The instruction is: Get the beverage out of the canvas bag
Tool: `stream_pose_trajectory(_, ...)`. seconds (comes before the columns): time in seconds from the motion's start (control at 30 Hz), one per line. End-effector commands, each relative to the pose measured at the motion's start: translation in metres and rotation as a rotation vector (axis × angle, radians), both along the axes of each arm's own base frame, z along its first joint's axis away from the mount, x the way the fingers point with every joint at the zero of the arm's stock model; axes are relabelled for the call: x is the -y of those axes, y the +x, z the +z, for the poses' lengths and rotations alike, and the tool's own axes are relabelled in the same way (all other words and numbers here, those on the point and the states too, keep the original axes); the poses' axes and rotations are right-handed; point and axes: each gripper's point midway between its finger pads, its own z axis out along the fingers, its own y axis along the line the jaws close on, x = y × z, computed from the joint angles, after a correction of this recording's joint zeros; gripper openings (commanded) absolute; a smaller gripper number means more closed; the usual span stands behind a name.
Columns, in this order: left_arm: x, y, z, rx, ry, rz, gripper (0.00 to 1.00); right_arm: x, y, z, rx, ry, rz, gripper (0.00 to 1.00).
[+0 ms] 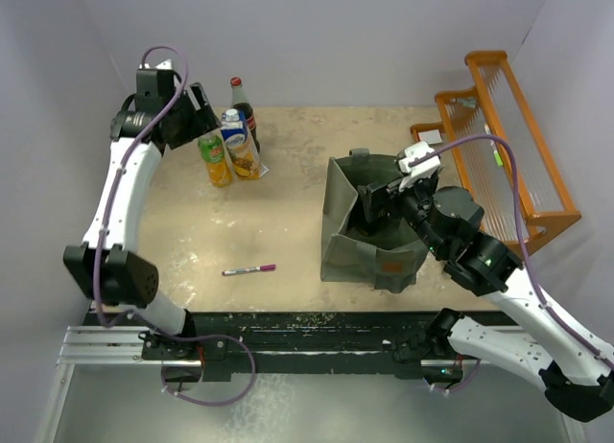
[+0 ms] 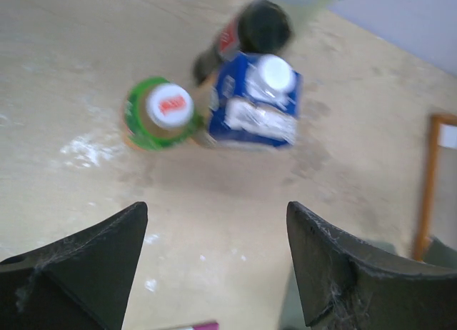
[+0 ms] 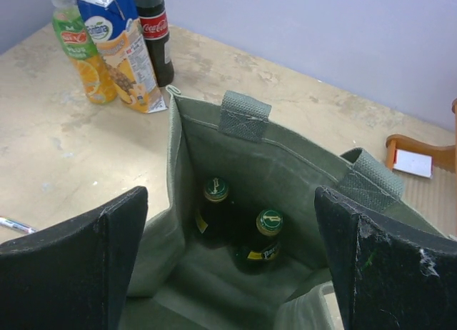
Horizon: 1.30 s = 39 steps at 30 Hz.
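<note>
The grey-green canvas bag (image 1: 341, 234) stands open right of the table's middle, its tan label patch (image 1: 391, 267) facing the near edge. In the right wrist view the bag (image 3: 235, 155) holds two dark bottles with green caps, one at the left (image 3: 216, 201) and one at the right (image 3: 265, 233), both upright. My right gripper (image 1: 374, 205) is open and empty over the bag's mouth, its jaws wide apart (image 3: 230, 201). My left gripper (image 1: 201, 115) is open and empty (image 2: 216, 216), above the table at the far left.
An orange juice bottle (image 1: 215, 158), a blue carton (image 1: 238, 144) and a cola bottle (image 1: 243, 107) stand together at the far left, below my left gripper. A pink pen (image 1: 249, 269) lies near the front. An orange wooden rack (image 1: 508, 146) stands at the far right.
</note>
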Motion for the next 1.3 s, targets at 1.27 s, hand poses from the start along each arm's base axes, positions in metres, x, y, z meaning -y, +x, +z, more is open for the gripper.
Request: stream_pose_trajectory(1.27, 0.413, -0.225, 0.068, 0.304, -0.185, -0.975, 0.74, 0.113, -0.097, -0.047, -0.491, 0.64, -0.558, 0.93)
